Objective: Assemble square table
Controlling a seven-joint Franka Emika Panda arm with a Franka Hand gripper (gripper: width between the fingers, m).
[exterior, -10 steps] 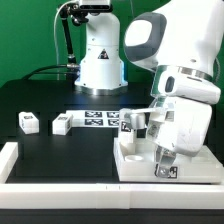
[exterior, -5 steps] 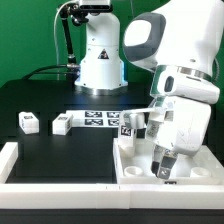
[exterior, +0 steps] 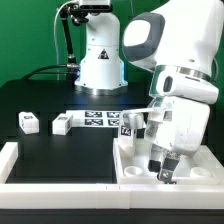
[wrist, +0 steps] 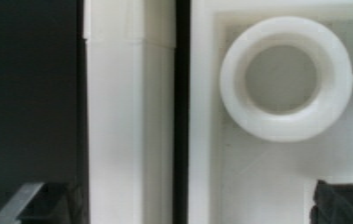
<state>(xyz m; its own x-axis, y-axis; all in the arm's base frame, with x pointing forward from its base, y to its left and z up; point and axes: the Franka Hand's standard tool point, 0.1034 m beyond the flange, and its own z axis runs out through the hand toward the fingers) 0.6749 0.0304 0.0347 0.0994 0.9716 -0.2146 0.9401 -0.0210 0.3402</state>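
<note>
The white square table top point(exterior: 140, 158) lies at the exterior view's lower right, by the front border wall, with a round corner socket point(exterior: 133, 172) showing. My gripper point(exterior: 160, 170) is down over its near edge, partly hiding it. In the wrist view my gripper point(wrist: 182, 205) is open: the dark fingertips point(wrist: 20, 202) stand wide apart. Between them are a white edge strip point(wrist: 128, 120) and the top's floor with a round socket point(wrist: 294, 75). A tagged leg point(exterior: 127, 126) stands at the top's far corner. Two more legs point(exterior: 28, 122) point(exterior: 62, 124) lie on the black table.
The marker board point(exterior: 95, 118) lies behind the legs. The low white border wall point(exterior: 60, 196) runs along the front and up the exterior view's left. The robot base point(exterior: 100, 55) stands at the back. The arm's bulk covers the right side.
The table top has shifted toward the front wall, so its near corner socket now shows. My gripper has opened over the top's near edge. The loose legs have not moved.
</note>
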